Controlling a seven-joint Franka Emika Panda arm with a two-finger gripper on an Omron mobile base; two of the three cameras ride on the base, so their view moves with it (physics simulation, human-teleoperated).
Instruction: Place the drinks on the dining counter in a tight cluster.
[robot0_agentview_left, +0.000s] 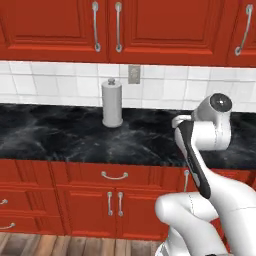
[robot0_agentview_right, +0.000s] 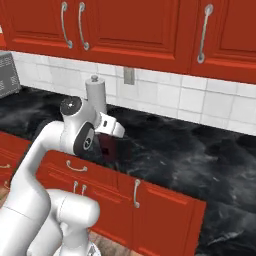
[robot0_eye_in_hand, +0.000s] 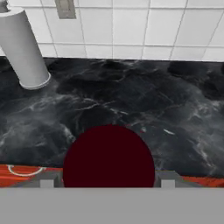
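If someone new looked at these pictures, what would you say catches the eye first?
Probably the dark maroon bottle, which sits between the fingers of the gripper, its round top looming large in the hand view above the front edge of the black marbled worktop. Next, the tall grey paper-towel cylinder standing upright against the white tiles, under red cupboards.

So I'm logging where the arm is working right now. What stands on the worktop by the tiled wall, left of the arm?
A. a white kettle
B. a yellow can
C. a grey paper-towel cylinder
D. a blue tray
C: a tall grey paper-towel cylinder stands upright on the black worktop, close to the white tiles, with no tray, can or kettle beside it.
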